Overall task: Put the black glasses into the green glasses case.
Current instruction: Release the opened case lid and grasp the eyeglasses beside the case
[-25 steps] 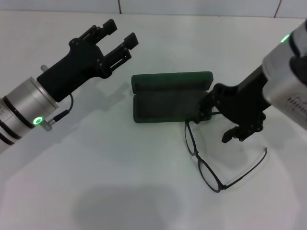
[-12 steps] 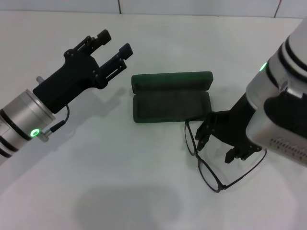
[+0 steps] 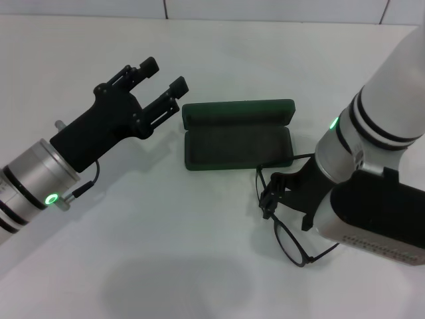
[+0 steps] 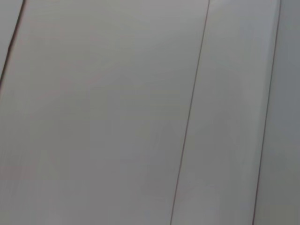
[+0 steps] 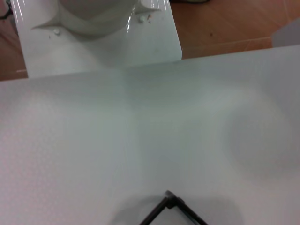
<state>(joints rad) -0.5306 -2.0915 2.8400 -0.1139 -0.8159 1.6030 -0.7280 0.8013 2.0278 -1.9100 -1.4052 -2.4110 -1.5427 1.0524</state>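
Note:
The green glasses case [image 3: 238, 147] lies open in the middle of the white table [image 3: 166, 219], its lid folded back on the far side. The black glasses [image 3: 289, 243] lie unfolded on the table just in front of the case's right end. My right gripper [image 3: 287, 207] is low over the glasses, its black fingers [image 3: 269, 198] apart on either side of the frame's bridge. A corner of the frame shows in the right wrist view [image 5: 169, 199]. My left gripper [image 3: 159, 81] is open and empty, in the air left of the case.
The right wrist view shows the table's edge, a white base [image 5: 93, 28] and brown floor [image 5: 225, 28] beyond it. The left wrist view shows only pale panels with thin seams [image 4: 190, 117].
My right arm has moved down and toward the front, from beside the case's right end to over the glasses. My left gripper shifted slightly. The glasses and case have not moved.

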